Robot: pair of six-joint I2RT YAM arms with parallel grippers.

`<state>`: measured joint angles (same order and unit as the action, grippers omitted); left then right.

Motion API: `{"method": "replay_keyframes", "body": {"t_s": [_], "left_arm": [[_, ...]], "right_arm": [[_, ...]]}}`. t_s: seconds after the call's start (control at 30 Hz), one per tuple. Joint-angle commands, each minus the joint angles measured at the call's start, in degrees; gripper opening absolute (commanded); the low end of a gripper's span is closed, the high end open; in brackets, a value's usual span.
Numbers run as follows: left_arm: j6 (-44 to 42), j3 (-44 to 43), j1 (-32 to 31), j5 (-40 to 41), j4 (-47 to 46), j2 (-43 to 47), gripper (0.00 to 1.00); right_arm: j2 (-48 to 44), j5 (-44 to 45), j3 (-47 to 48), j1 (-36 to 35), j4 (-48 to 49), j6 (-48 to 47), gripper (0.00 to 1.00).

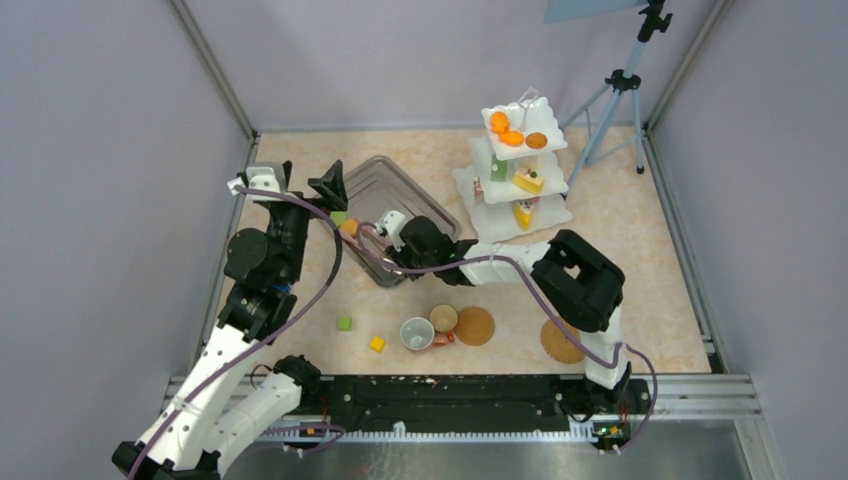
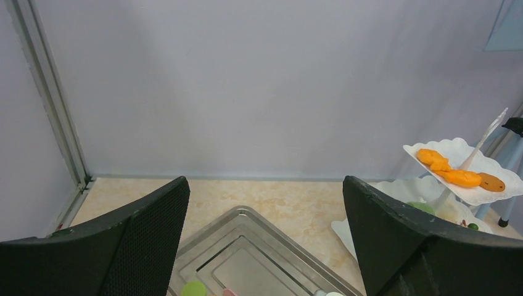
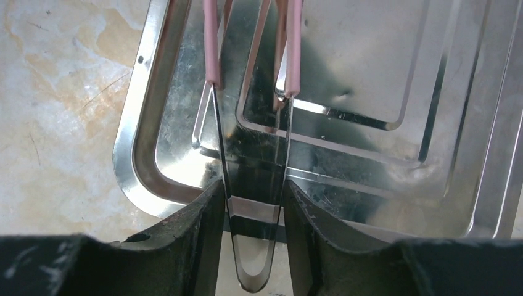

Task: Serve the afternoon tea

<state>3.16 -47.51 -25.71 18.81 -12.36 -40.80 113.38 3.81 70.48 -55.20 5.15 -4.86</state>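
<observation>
The white three-tier stand at the back right carries orange rounds, a yellow cake piece and a yellow wedge; it also shows in the left wrist view. My right gripper is shut on steel tongs with pink tips over the grey tray. The tong tips reach an orange pastry and a green bit at the tray's left edge. My left gripper is open and empty above the tray's far left corner. Two cups and two woven mats lie at the front.
The steel tray sits at centre left. A loose green cube and a yellow cube lie near the front. A tripod stands at the back right. Walls close in on three sides.
</observation>
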Motion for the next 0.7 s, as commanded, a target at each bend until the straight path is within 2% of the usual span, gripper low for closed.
{"method": "replay_keyframes", "body": {"t_s": [0.0, 0.13, 0.2, 0.43, 0.67], "left_arm": [[1.14, -1.67, 0.68, -1.14, -1.45, -0.27, 0.99], [1.68, -1.63, 1.16, -1.72, -1.4, -0.35, 0.99], [1.92, -1.68, 1.4, -2.12, -1.32, -0.46, 0.99], [2.22, -1.7, 1.72, -2.3, -1.28, -0.46, 0.99], [2.17, -1.79, 1.85, -2.18, -1.2, -0.48, 0.99]], "right_arm": [[1.1, -0.55, 3.77, 0.43, 2.64, -2.4, 0.48], [0.72, -0.65, 2.99, 0.39, 5.04, -2.19, 0.64], [1.0, -0.98, 3.01, 0.42, 6.07, -2.02, 0.68], [4.74, -1.51, 5.04, 0.54, 7.79, -2.6, 0.71], [8.4, -0.48, 7.04, 0.7, 9.36, -2.92, 0.66]]}}
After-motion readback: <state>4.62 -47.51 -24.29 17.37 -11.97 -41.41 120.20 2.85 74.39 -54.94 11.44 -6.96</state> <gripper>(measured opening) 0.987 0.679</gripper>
